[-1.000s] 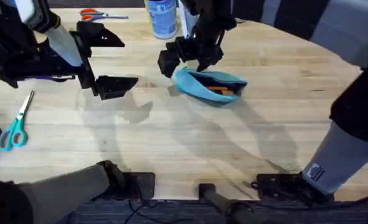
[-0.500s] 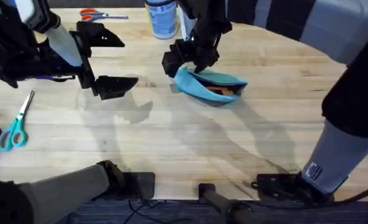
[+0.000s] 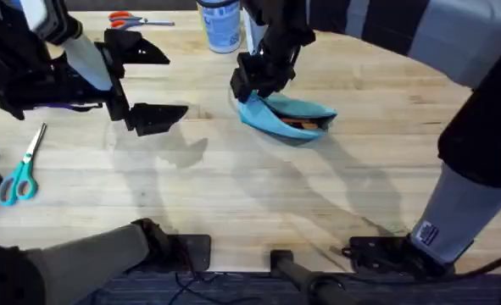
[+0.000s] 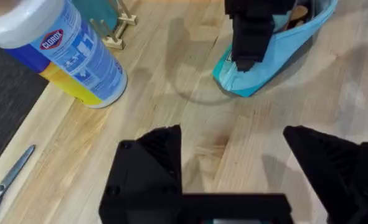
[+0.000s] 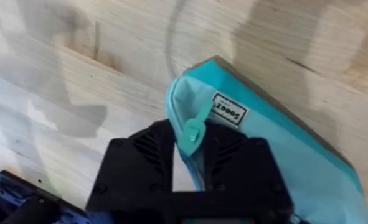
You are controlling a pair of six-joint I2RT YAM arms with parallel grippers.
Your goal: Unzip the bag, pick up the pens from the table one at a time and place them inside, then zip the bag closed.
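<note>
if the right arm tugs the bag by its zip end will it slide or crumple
Probably crumple first: the bag looks like soft fabric, already sagging open with a pen showing inside. It also looks light, so it may well slide on the smooth table, since the left tool is open and away from it. The right tool sits at the pull tab.

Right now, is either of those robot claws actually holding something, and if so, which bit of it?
The right gripper is closing on the bag at its end, right by the zipper pull tab. The left gripper is open above the table, holding nothing.
</note>
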